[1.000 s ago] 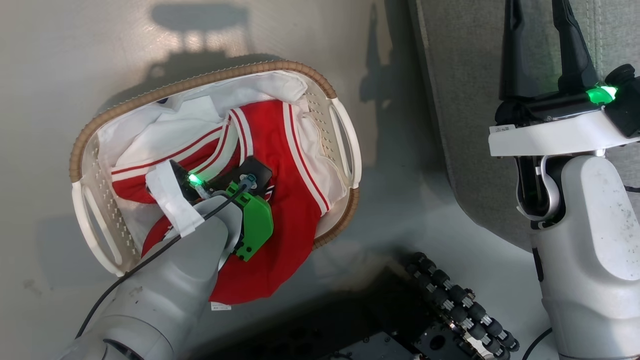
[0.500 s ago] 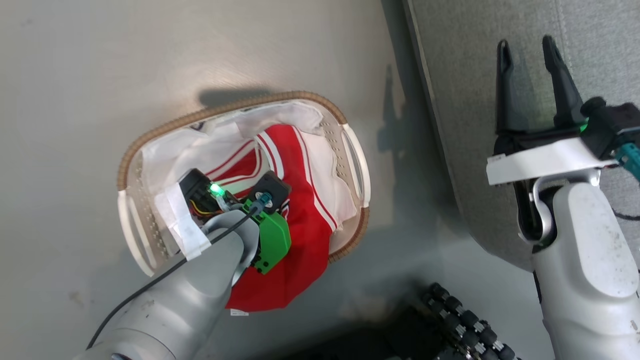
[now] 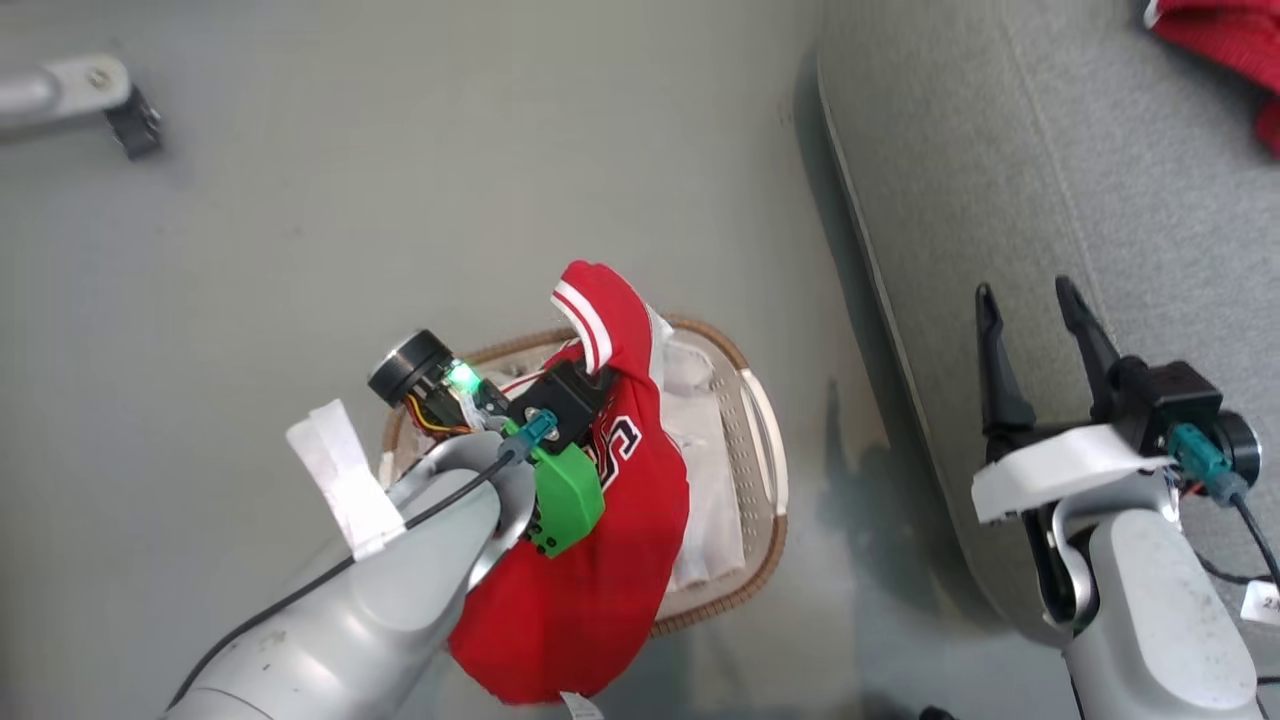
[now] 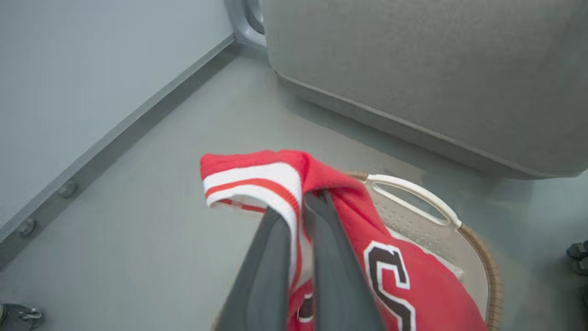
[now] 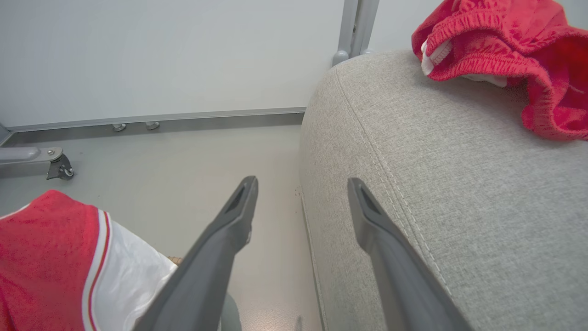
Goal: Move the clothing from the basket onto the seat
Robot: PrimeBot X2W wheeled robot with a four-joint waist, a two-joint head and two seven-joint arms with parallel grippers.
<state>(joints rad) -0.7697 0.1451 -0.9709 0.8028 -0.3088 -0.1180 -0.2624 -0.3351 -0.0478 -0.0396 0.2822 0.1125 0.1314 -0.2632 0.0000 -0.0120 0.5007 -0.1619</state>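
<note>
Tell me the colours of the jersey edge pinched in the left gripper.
Red with white bands on the jersey, clearest in the left wrist view.

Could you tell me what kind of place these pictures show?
Probably a test room set up like a home. The upholstered seat and laundry basket suggest a home; the smooth grey floor and plain wall panels with a bolted metal rail suggest a lab.

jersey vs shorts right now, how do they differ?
The jersey hangs pinched in the left gripper above the basket; the shorts lie crumpled on the seat. The jersey shows dark, white-outlined lettering and striped trim; the shorts show a gathered elastic waistband. Both are bright red.
</note>
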